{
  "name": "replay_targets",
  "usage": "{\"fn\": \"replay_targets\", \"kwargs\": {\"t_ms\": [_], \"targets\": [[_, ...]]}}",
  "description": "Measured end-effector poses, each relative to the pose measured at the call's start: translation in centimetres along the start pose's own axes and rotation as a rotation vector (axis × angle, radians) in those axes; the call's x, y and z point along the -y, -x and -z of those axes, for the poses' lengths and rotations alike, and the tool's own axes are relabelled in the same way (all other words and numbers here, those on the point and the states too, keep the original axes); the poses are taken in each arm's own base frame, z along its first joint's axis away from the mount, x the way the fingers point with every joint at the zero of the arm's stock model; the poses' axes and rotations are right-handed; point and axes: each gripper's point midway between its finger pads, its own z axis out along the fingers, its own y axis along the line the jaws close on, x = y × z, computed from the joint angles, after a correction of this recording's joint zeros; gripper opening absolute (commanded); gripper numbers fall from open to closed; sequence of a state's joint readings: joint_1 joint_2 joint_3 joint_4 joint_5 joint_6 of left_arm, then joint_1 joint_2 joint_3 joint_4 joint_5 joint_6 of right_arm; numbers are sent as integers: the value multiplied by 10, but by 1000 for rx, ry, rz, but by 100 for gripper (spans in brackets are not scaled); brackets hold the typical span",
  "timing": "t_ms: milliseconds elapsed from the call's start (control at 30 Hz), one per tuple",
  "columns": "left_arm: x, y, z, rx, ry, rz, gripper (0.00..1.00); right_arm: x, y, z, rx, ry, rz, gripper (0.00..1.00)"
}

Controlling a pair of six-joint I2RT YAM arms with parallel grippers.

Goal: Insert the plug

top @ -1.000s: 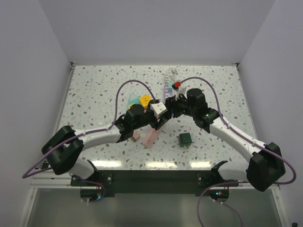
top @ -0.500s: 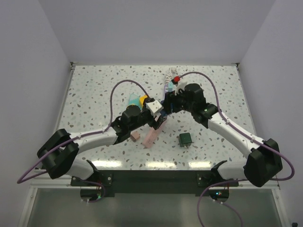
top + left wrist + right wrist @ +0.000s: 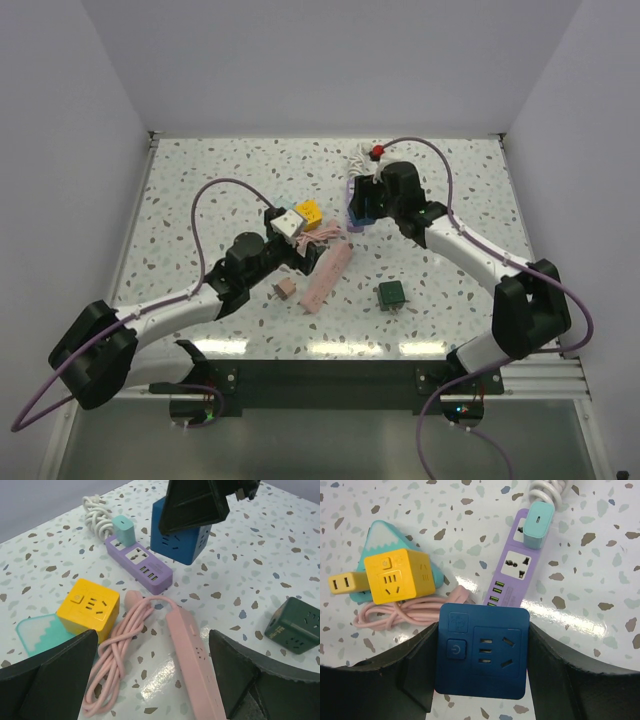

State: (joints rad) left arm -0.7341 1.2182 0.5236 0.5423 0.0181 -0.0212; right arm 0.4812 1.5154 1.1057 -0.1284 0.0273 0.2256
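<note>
Left hand (image 3: 150,675) drawn back, agape, empty; right hand (image 3: 481,677) tight around blue cube (image 3: 480,647).

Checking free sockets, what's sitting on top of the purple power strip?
A teal charger stands on the purple power strip, near the white cord. Its prongs are hidden; the other visible sockets are bare.

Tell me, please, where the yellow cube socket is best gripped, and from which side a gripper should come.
Come from straight above and close on two opposite side walls of the yellow cube socket. It sits flat, socket face up, with flat parallel walls. Probably avoid the wall bearing the yellow plug stub; the teal piece and the pink cable lie close beside it.
</note>
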Motion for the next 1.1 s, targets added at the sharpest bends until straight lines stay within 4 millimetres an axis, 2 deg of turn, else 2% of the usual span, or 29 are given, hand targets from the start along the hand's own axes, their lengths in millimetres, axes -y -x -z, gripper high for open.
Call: {"fn": "replay_targets", "kwargs": {"t_ms": [167, 333, 467, 600, 767, 1100], "targets": [[-11, -3, 5, 2, 49, 52, 98, 2, -5, -4, 26, -10, -35, 0], [-1, -15, 2, -24, -4, 104, 93, 7, -20, -2, 14, -25, -60, 0], [13, -43, 0, -85, -64, 165, 88, 9, -25, 7, 19, -30, -70, 0], [23, -78, 0, -182, -90, 216, 87, 8, -19, 20, 51, -22, -75, 0], [32, -95, 0, -234, -107, 243, 81, 6, -11, 35, 91, -10, -80, 0], [40, -122, 1, -318, -90, 257, 47, 7, -16, 51, 112, -3, -89, 0]]}}
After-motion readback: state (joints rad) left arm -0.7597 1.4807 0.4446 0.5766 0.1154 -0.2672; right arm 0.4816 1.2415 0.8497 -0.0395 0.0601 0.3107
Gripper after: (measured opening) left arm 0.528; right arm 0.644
